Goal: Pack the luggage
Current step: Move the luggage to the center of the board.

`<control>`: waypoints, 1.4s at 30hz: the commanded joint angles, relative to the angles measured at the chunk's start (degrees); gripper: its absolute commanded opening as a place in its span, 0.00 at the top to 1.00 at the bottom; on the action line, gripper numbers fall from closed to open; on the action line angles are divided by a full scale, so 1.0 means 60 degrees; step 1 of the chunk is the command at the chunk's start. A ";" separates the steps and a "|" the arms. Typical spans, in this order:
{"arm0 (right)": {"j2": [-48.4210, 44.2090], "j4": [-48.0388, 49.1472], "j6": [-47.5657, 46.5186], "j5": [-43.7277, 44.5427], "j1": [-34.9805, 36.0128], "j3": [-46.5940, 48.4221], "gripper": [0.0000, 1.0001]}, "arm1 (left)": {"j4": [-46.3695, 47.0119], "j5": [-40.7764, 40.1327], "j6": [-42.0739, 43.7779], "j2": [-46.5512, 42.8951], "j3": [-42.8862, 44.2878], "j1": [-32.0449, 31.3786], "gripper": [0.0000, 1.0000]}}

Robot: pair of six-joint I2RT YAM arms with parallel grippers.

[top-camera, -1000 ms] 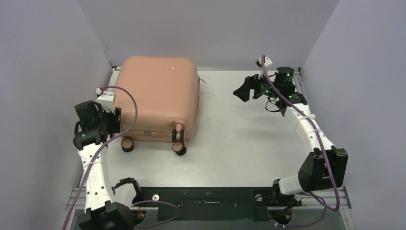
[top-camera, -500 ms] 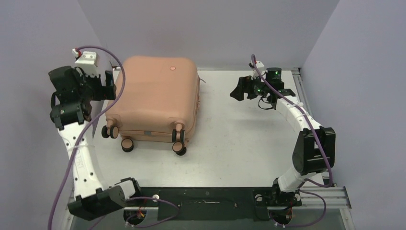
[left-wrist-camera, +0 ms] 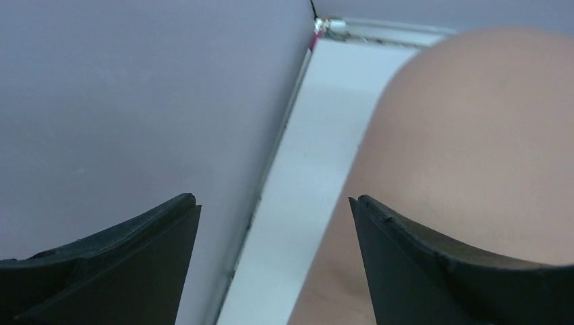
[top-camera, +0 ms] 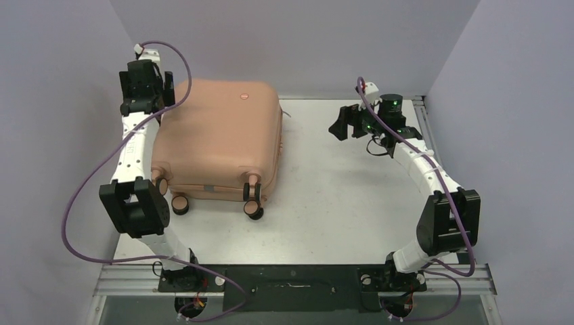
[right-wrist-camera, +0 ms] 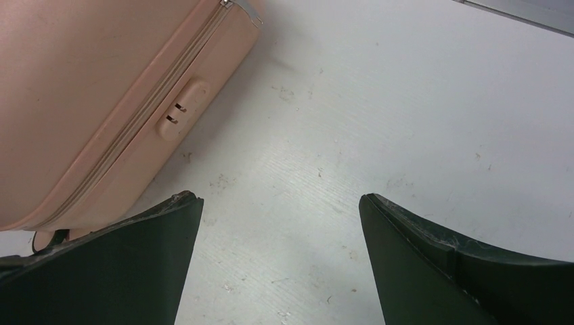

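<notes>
Though both spread and empty, left claw (left-wrist-camera: pixel 273 203) between wall (left-wrist-camera: pixel 135 101) and luggage (top-camera: pixel 220 135), right claw (right-wrist-camera: pixel 281 198) seemingly clear of its side.

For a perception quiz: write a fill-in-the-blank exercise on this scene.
1. The salmon-pink hard-shell suitcase lies on the white table with its shell ____.
2. Its caster wheels face the table's ____ edge.
3. The left gripper is open beside the suitcase's far-____ corner.
4. The open right gripper holds ____.
Missing words: closed; near; left; nothing.
</notes>
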 commanded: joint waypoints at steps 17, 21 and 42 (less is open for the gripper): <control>-0.0261 0.0793 -0.0226 -0.0560 -0.0029 -0.0434 0.10 | 0.4844 -0.4367 0.2839 0.5544 0.4393 -0.0557 0.16; -0.0205 0.0844 -0.0183 -0.0707 -0.0124 -0.0487 0.10 | 0.5866 -0.4731 0.3610 0.5990 0.4556 -0.0624 0.17; -0.0374 0.0249 -0.1774 0.0003 -0.0985 0.0300 0.10 | 0.2738 0.0532 0.3278 0.6658 0.4432 -0.2739 0.28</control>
